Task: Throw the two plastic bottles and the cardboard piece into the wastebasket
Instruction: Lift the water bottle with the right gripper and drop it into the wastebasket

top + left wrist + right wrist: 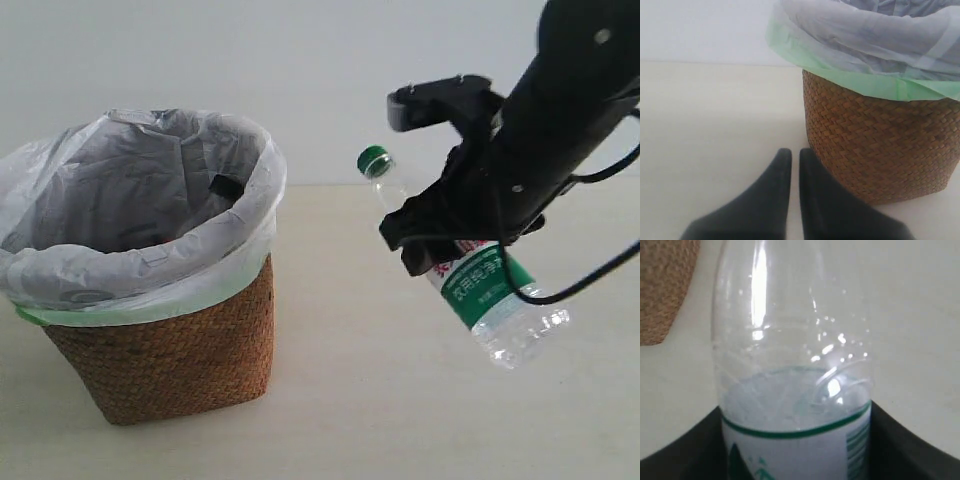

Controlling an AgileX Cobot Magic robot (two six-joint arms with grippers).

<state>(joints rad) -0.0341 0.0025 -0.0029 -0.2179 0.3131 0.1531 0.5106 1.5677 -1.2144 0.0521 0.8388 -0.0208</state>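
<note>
One bottle (482,288), the clear one with the green cap (373,158) and green-white label, hangs in the air to the right of the wastebasket (170,350). It is well clear of the rim and off the surface (380,400). The right pincer (445,238) is clenched around its middle, just above the label. The bottle tilts, with the cap up toward the basket and the base down and away. The left pincer (794,155) is held well above the surface, pointing toward the basket, with its fingers pressed nearly together and nothing between them.

Neither the other bottle nor the cardboard piece shows outside the basket. A small dark thing (226,185) lies inside near the far rim; I cannot tell what it is.

The chief risk, as I judge it, is letting go too soon. The bottle is not over the opening, so a release here would drop it on the surface, where a round bottle would likely roll off. The grip is a second risk: smooth plastic held at one band could swivel or slip during the move across. The low-hanging base could also catch the rim or snag the loose white bag (150,270) and drag it. The basket looks light, so a knock from the arm could shove or tip it.
</note>
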